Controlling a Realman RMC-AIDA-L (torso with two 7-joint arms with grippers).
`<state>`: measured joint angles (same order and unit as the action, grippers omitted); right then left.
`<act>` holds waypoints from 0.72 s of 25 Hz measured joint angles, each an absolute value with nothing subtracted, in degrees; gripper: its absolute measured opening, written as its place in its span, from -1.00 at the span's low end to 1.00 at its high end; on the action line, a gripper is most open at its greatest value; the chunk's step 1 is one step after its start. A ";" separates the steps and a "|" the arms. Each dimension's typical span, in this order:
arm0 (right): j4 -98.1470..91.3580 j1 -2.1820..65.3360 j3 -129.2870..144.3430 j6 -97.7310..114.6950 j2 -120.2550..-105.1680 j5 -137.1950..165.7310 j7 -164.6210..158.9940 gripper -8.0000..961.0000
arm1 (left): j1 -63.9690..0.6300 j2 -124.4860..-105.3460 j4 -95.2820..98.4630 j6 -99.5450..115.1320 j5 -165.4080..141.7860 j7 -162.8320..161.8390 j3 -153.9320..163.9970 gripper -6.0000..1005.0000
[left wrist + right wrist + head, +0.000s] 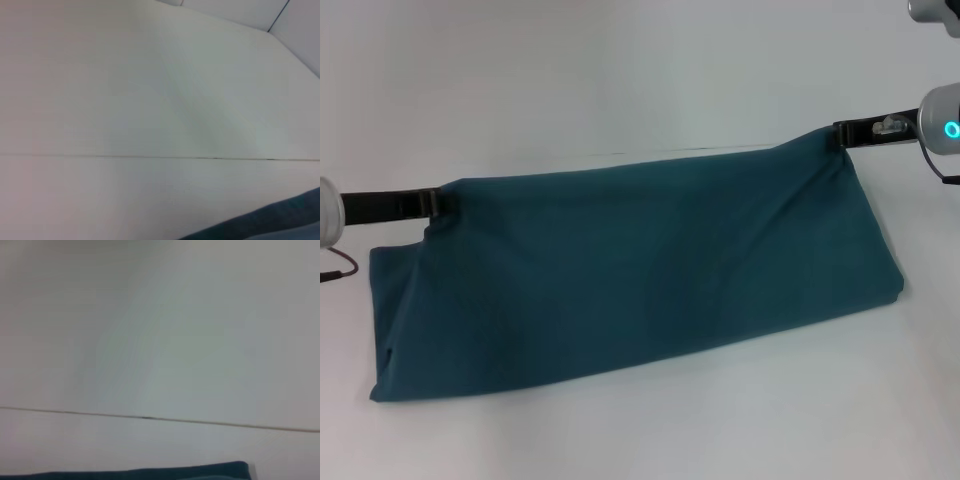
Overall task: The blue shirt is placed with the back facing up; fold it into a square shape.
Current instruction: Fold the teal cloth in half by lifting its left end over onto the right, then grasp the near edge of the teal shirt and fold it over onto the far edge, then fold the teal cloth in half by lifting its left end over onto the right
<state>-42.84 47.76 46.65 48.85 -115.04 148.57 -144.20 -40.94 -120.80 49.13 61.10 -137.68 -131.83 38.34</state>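
Note:
The blue shirt (640,270) is a long dark teal band of fabric across the white table, plain side showing. Its far edge is lifted off the table at both ends and hangs taut between my grippers. My left gripper (438,202) is shut on the shirt's far left corner. My right gripper (842,135) is shut on the far right corner, held higher and farther back. The near edge rests on the table. A strip of the shirt shows in the left wrist view (270,225) and in the right wrist view (150,473).
The white table (620,80) runs all around the shirt, with a thin dark seam line (720,149) behind the lifted edge. The seam also shows in both wrist views. Nothing else stands on the table.

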 joint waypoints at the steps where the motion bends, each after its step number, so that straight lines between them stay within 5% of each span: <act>1: -42.59 47.82 46.66 48.35 -115.06 148.57 -144.15 -0.84 | -40.99 -120.84 48.62 60.03 -137.73 -131.83 39.17 -0.77; 11: -42.36 48.03 46.67 44.11 -116.29 147.51 -143.69 -0.84 | -40.54 -121.45 47.27 54.41 -137.50 -130.93 39.97 -0.76; 18: -42.37 48.24 47.84 42.50 -116.45 147.48 -143.77 -0.57 | -40.14 -121.53 46.10 50.09 -136.31 -130.28 40.12 -0.75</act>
